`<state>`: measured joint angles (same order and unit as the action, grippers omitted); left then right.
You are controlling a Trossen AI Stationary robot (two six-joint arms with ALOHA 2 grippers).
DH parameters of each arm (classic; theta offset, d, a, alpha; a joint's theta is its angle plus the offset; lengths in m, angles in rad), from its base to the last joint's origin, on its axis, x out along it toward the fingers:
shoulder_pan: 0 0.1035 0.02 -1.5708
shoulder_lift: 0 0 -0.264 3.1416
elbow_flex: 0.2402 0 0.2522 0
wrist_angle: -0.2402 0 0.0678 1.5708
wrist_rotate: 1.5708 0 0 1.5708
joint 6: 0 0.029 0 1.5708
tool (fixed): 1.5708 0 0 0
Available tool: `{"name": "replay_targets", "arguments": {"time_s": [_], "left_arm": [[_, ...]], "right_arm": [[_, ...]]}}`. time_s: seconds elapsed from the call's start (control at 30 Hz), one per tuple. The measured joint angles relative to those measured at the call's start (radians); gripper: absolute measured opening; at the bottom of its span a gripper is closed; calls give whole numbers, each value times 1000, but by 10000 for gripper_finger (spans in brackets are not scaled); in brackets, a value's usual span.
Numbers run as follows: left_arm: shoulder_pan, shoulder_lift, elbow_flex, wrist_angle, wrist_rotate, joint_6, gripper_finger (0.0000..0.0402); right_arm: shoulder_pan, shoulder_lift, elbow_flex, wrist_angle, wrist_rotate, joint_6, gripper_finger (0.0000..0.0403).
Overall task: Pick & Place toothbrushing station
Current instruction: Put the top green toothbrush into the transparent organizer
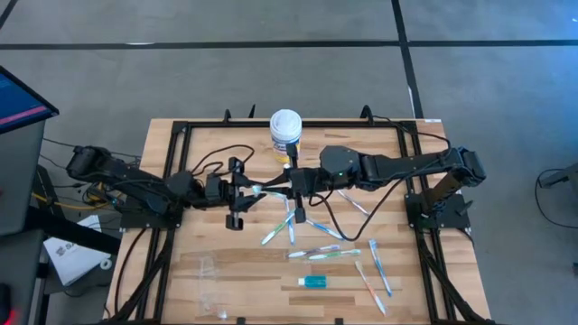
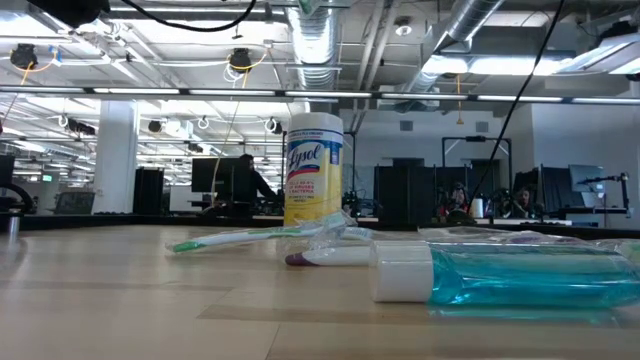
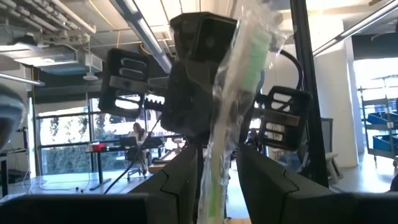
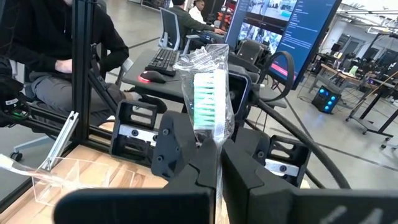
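A wooden table (image 1: 226, 271) seen from above, with two dark robot arms reaching in from either side and meeting near its middle. The right gripper holds a wrapped toothbrush (image 1: 271, 189) up in the air between them. The left gripper (image 1: 242, 190) has its jaws partly closed around the bristle end, and its wrist view shows the green brush (image 3: 233, 112) in crinkled clear wrap rising between its fingers. The right gripper (image 1: 291, 182) is clenched tight on the handle below the bristles; its wrist view shows the green and white bristles (image 4: 207, 102) sticking up from the pinched fingers.

On the table in front of the arms lie the other toothbrushes (image 1: 327, 254), scattered loosely in blue, green, pink and white, with a small teal toothpaste tube (image 1: 314, 283) near the front edge. A clear plastic holder (image 1: 209, 280) sits at the front left.

This looks like a hand-over or a pull on the wrapper. To do it well, one gripper should probably keep a firm hold while the other lets go or draws away slowly and straight along the brush, so the slim handle does not twist, bend or slip out.

At the back of the table stands a white-lidded wipes canister (image 2: 314, 170), its yellow label reading "Lysol"; the smaller print is unreadable.
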<state>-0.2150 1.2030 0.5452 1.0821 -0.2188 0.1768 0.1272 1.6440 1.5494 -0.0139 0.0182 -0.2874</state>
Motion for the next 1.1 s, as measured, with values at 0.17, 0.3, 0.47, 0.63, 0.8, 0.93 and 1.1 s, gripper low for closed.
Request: {"name": "replay_targets", "arguments": {"time_s": [0.17,0.3,0.47,0.63,0.8,0.93,1.1], "left_arm": [[13,23,0,10,1,-2,106],[15,37,4,32,1,-1,106],[15,37,20,35,39,-2,89],[14,37,20,33,42,-2,40],[14,37,20,24,42,-2,14],[14,37,20,10,42,-3,17],[3,34,20,-4,39,-3,11]], "right_arm": [[0,0,0,0,0,0,1],[0,0,0,-1,0,0,1],[0,0,0,0,0,0,10],[0,0,0,-3,0,0,16],[0,0,0,-14,0,0,16],[0,-1,0,-30,0,0,18],[0,-1,0,-34,-2,0,37]]}}
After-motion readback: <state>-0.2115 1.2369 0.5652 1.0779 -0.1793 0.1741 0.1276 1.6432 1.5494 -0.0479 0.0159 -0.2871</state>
